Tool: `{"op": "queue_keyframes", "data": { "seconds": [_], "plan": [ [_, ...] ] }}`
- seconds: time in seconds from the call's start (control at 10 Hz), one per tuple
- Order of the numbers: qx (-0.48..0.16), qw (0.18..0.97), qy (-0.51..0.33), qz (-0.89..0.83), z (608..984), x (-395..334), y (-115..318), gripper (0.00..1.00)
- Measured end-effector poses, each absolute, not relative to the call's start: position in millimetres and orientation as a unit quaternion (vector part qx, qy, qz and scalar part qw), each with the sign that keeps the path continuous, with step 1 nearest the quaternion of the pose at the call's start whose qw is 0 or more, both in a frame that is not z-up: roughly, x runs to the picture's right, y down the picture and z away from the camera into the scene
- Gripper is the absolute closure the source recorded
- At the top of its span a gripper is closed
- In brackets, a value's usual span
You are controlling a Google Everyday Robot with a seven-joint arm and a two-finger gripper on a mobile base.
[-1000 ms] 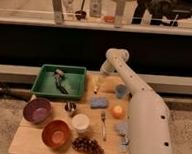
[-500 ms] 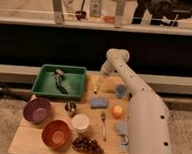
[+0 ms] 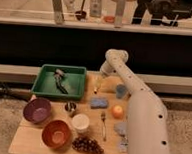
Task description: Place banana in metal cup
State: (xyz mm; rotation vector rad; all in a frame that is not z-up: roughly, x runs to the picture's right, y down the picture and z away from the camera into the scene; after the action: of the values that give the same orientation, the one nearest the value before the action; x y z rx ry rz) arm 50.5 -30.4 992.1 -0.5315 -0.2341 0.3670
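Note:
The banana (image 3: 98,85) shows as a small pale-yellow shape on the wooden table (image 3: 29,139), at the back edge just right of the green tray. My gripper (image 3: 100,80) is down right over it, at the end of the white arm (image 3: 137,102) that reaches in from the lower right. The gripper covers part of the fruit. The metal cup (image 3: 71,108) stands upright toward the table's middle left, in front of the tray and well apart from the gripper.
The green tray (image 3: 43,90) holds dark utensils at the back left. A blue cup (image 3: 121,90), blue sponge (image 3: 99,102), orange fruit (image 3: 117,111), fork (image 3: 104,125), white cup (image 3: 80,123), purple bowl (image 3: 36,110), orange bowl (image 3: 57,133) and grapes (image 3: 87,145) crowd the table.
The arm stays in almost the same place with the gripper over the banana. Nothing on the table has visibly moved.

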Motion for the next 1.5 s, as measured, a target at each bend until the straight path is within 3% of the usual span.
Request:
{"op": "queue_keyframes", "data": {
  "seconds": [0.2, 0.4, 0.9, 1.0, 1.1, 1.4, 1.5],
  "plan": [
    [-0.262, 0.941, -0.113, 0.183, 993.1, 49.6, -28.7, 0.41],
    [-0.264, 0.94, -0.114, 0.185, 994.1, 46.7, -27.8, 0.33],
    [-0.262, 0.939, -0.111, 0.193, 991.4, 48.7, -29.8, 0.65],
    [-0.263, 0.938, -0.111, 0.194, 992.2, 48.3, -28.7, 0.67],
    [-0.264, 0.938, -0.111, 0.196, 992.8, 47.7, -28.1, 0.65],
    [-0.262, 0.938, -0.109, 0.199, 989.0, 46.6, -29.9, 0.42],
    [-0.26, 0.939, -0.109, 0.197, 984.6, 45.3, -32.0, 0.43]
  ]
}}
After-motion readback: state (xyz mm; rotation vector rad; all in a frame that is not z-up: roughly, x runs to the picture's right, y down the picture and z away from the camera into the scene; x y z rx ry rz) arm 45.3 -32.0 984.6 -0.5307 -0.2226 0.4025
